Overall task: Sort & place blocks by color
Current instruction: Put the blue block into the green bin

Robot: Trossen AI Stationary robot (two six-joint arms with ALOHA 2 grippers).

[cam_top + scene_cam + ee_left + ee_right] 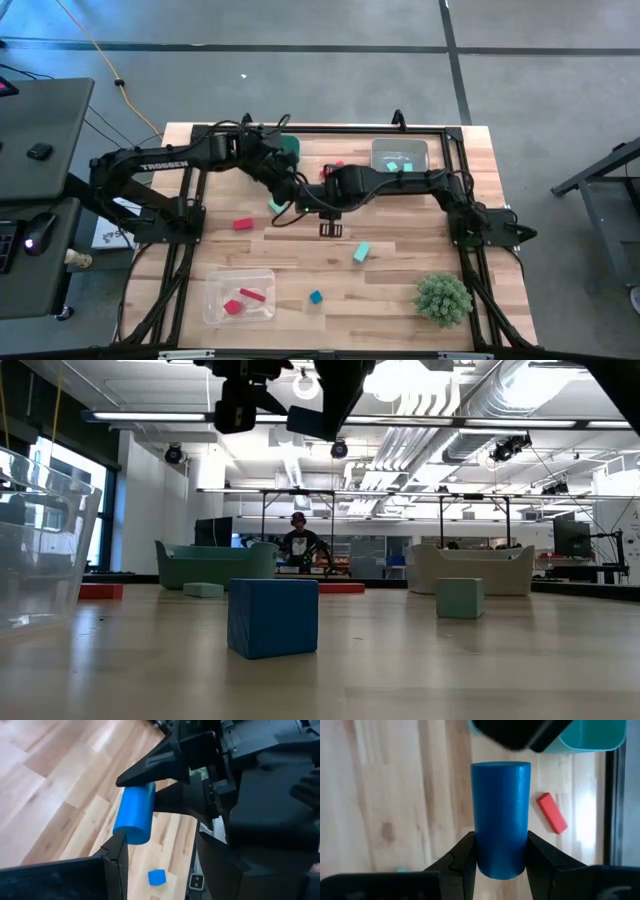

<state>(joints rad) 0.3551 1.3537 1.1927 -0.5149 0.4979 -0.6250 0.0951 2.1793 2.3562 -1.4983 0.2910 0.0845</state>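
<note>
Blocks (362, 253) loose on the table (400, 320) and in bins; blue cylinder (501, 820) clamped in the right pincer (501, 840) over mid-table.
Left pincer (160, 840) meeting it from the left, fingers apart, one fingertip just beside the cylinder. On the bare wood: red block (243, 224) to the left, teal block near centre, small blue cube (316, 296) nearer still. Two red pieces (245, 297) inside the clear bin (210, 300) at near left; teal pieces (398, 158) inside the grey bin (425, 150) at far right. Teal bin (290, 145) at far centre. Spiky green ball (443, 297) at near right.
</note>
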